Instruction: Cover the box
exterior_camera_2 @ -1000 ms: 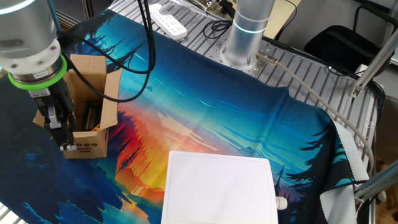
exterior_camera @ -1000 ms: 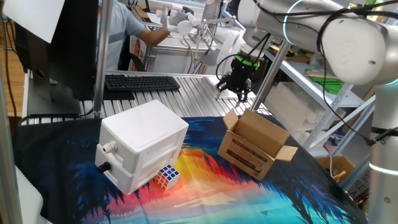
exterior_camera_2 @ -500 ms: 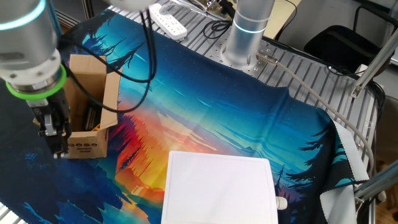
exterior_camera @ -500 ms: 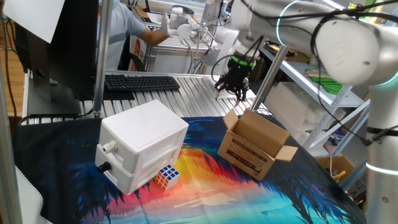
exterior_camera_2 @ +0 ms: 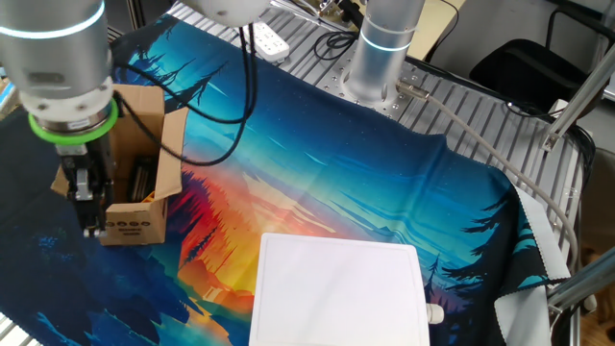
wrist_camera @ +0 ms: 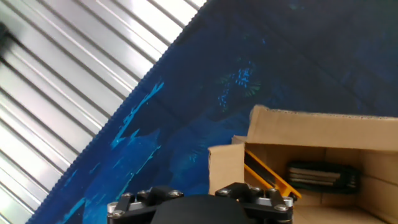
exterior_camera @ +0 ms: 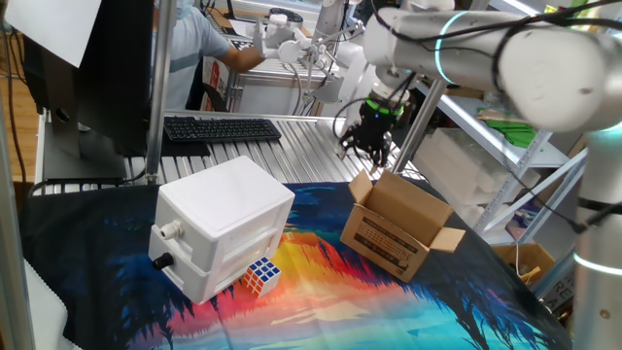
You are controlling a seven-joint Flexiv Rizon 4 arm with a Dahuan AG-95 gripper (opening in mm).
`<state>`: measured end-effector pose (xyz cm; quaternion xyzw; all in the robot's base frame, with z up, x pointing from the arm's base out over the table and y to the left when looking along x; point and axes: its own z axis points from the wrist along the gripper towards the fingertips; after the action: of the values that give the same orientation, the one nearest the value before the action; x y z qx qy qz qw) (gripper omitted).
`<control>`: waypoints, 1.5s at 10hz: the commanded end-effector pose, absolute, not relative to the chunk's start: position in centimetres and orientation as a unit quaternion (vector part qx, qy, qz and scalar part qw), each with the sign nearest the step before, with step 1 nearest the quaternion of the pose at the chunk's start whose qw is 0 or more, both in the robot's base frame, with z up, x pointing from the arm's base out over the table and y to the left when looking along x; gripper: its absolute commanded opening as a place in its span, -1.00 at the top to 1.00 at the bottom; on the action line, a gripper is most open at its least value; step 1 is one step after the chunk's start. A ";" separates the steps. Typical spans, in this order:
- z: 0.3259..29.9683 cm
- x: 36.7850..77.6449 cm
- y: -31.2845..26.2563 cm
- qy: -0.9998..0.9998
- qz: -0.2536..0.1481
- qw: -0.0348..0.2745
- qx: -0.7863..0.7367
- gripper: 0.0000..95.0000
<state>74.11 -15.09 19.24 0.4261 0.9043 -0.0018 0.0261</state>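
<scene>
Box (exterior_camera: 397, 227): brown carton, right of centre on the printed cloth (exterior_camera: 321, 292), flaps up, top uncovered; dark item and orange strip inside, per hand view. Gripper (exterior_camera: 366, 148): pointing down, just above the box's far flap; jaws spread wide. White plastic box (exterior_camera: 224, 226): left of centre, Rubik's cube (exterior_camera: 260, 275) touching its front.

Robotics lab: slotted metal table (exterior_camera: 292, 146), shelving (exterior_camera: 505, 117)
</scene>
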 end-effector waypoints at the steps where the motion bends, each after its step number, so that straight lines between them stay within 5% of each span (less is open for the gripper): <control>1: 18.8 73.7 -14.8 0.903 -0.001 0.031 0.429 -0.60; 7: 16.1 73.2 -14.6 0.904 -0.004 0.032 0.425 -0.60; 8: 16.0 73.1 -14.6 0.905 -0.004 0.031 0.424 -0.20; 15: 16.0 73.1 -14.6 0.940 -0.026 0.000 0.341 -0.20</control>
<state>73.32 -14.65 15.97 0.3458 0.9380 -0.0248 0.0010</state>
